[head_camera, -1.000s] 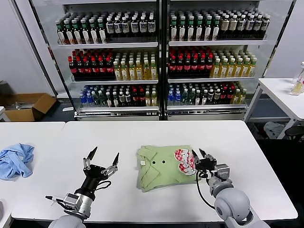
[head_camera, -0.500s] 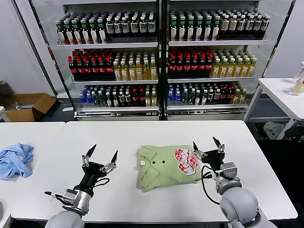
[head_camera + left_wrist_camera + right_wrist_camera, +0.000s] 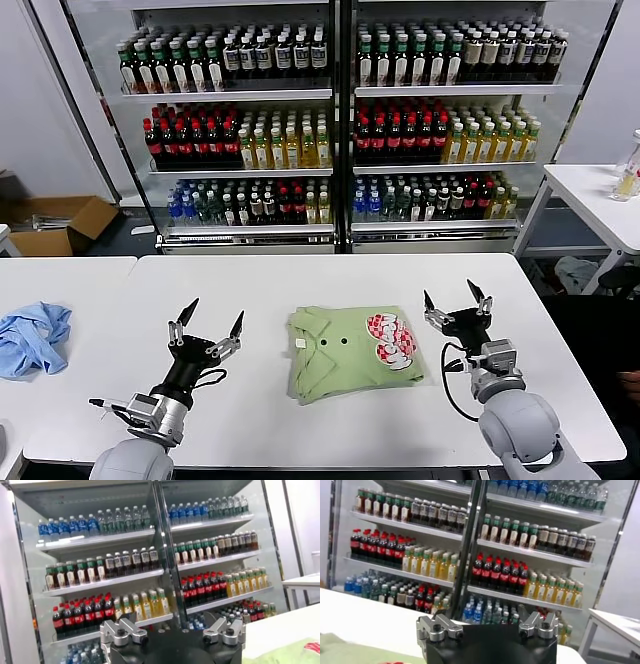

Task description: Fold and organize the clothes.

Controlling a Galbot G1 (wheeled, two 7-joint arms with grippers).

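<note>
Light green cotton lies nearest me: the folded shirt [image 3: 352,351] rests flat on the white table [image 3: 300,280], roughly midway between my two arms, its buttoned neck facing up and the red-and-white graphic [image 3: 390,339] on the side toward my right arm. My right gripper [image 3: 455,299] hangs just beside that edge, lifted clear of the cloth, fingers spread wide and gripping nothing. My left gripper [image 3: 211,319] is raised over bare tabletop well apart from the shirt, its fingers likewise splayed and empty. Further to my left, on the adjoining table, sits a crumpled sky-blue cloth [image 3: 32,337]. Beyond the tables stand glass-fronted coolers [image 3: 335,120] with rows of bottles, and a cardboard box [image 3: 60,224] lies on the floor.
</note>
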